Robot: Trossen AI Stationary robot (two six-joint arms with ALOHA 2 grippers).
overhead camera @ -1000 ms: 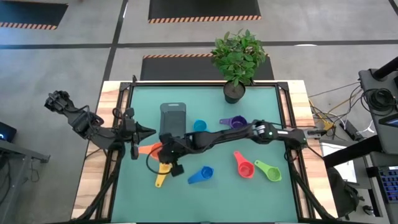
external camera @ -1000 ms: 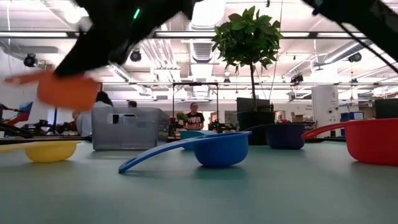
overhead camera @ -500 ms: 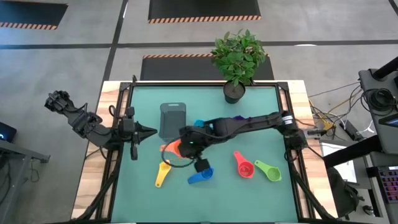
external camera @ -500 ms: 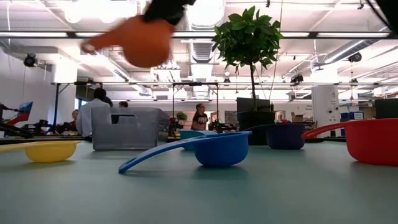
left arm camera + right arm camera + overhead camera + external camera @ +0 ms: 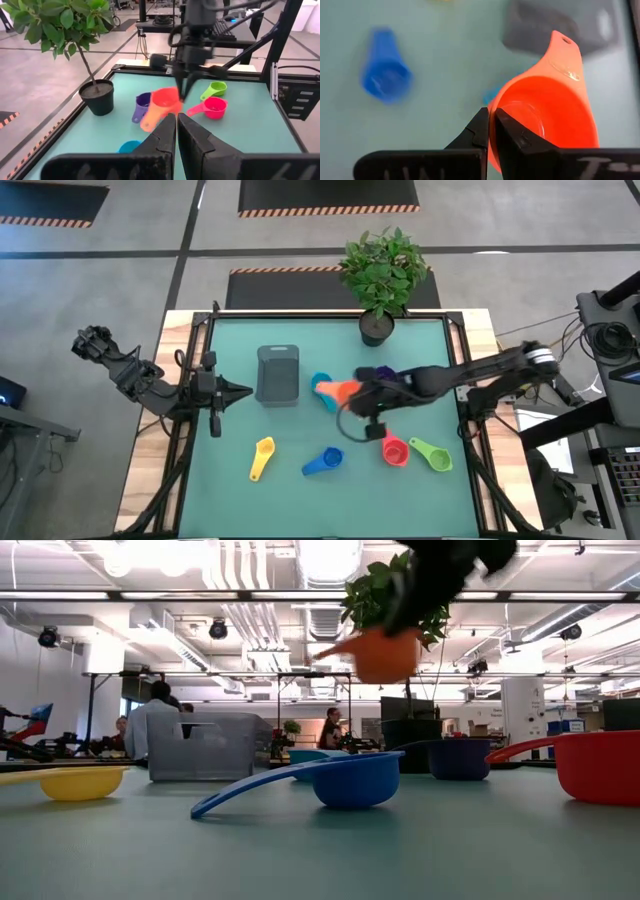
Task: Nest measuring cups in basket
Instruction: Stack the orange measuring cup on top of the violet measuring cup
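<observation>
My right gripper (image 5: 353, 394) hangs over the middle of the table, right of the dark grey basket (image 5: 278, 374), shut on the orange measuring cup (image 5: 342, 390). The cyan cup (image 5: 320, 383) lies on the mat beside the basket. The purple cup (image 5: 142, 103) lies behind my right arm. Yellow (image 5: 262, 457), blue (image 5: 324, 461), red (image 5: 393, 448) and green (image 5: 431, 454) cups lie along the near half. My left gripper (image 5: 244, 391) is shut and holds nothing, at the table's left edge. My right gripper pinches the orange cup's rim (image 5: 493, 106) about a quarter turn round from the handle (image 5: 565, 46), one finger (image 5: 515, 137) inside the bowl and one outside. The fingers slant down from the table's right. The cup hangs clear of the table (image 5: 385, 652), its handle pointing left.
A potted plant (image 5: 377, 328) in a black pot stands at the far edge, right of centre. Black rails run along the table's left and right sides. People stand in the room beyond the table.
My right gripper has swung quickly toward the table's right edge and a little toward the far edge. It has carried the orange cup from in front of the basket's left side to the right of the basket, clear of the table throughout. The cups on the table have stayed put.
</observation>
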